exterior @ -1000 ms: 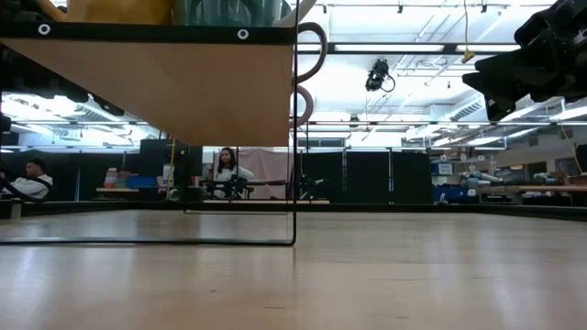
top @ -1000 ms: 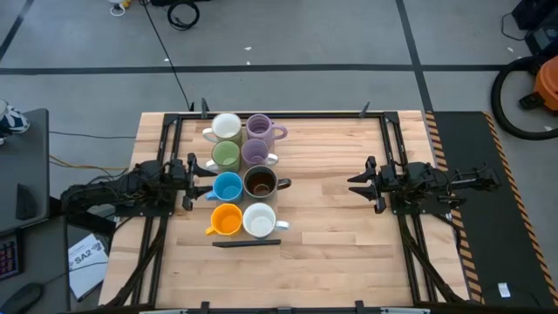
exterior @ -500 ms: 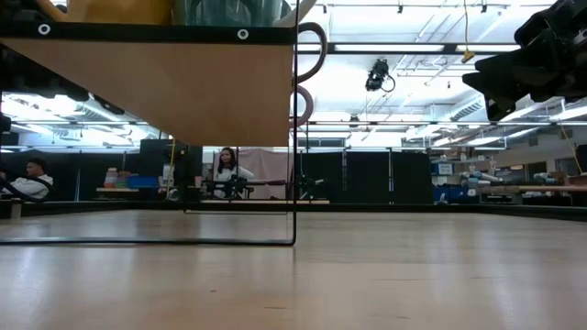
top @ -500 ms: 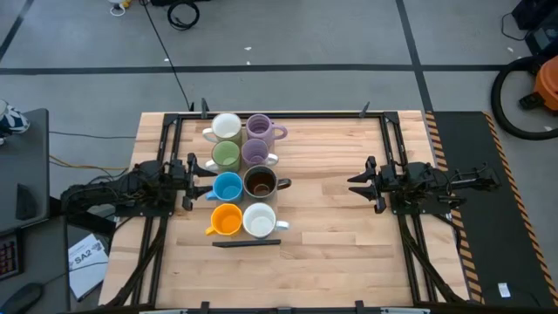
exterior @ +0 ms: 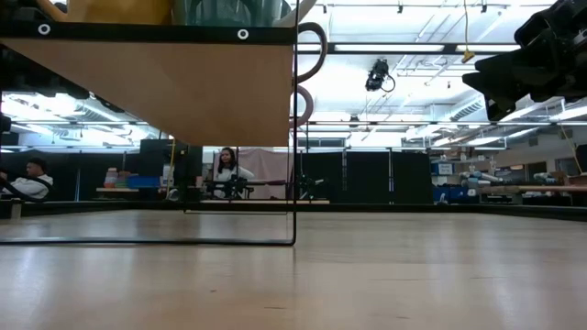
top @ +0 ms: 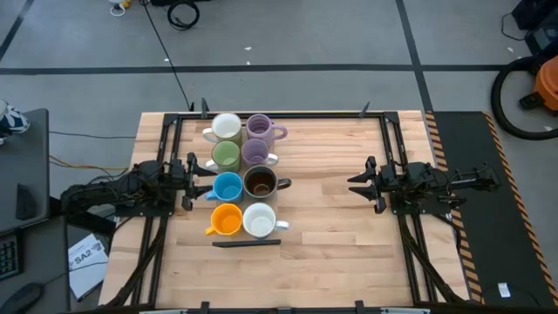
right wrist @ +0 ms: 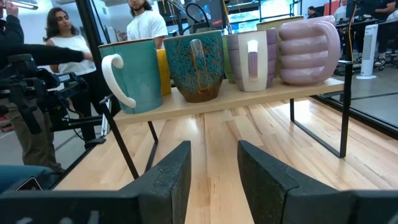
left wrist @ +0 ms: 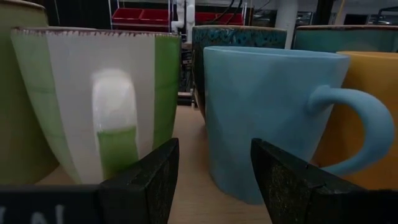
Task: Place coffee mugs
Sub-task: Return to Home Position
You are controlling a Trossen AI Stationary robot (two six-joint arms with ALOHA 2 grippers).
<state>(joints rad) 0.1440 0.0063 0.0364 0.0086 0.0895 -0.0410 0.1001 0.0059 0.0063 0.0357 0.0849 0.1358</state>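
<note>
Several coffee mugs stand on their bases in two rows on a raised wooden shelf (right wrist: 249, 99) at the table's left middle. Among them are a white mug (top: 227, 126), a lavender mug (top: 259, 128), a green mug (top: 226, 155), a blue mug (top: 227, 187), a dark mug (top: 261, 182) and an orange mug (top: 227, 220). My left gripper (top: 193, 179) is level and open just left of the blue mug (left wrist: 267, 112) and the green-and-white mug (left wrist: 93, 106), touching neither. My right gripper (top: 357, 183) hangs open at the table's right, pointing at the shelf (right wrist: 214, 171).
The shelf stands on thin black wire legs (right wrist: 317, 127), with open space beneath it (exterior: 147, 183). A thin dark bar (top: 247, 243) forms the shelf's end just before the near mugs. Bare wooden table (top: 323, 218) lies between the shelf and my right gripper. People stand beyond the table (right wrist: 146, 25).
</note>
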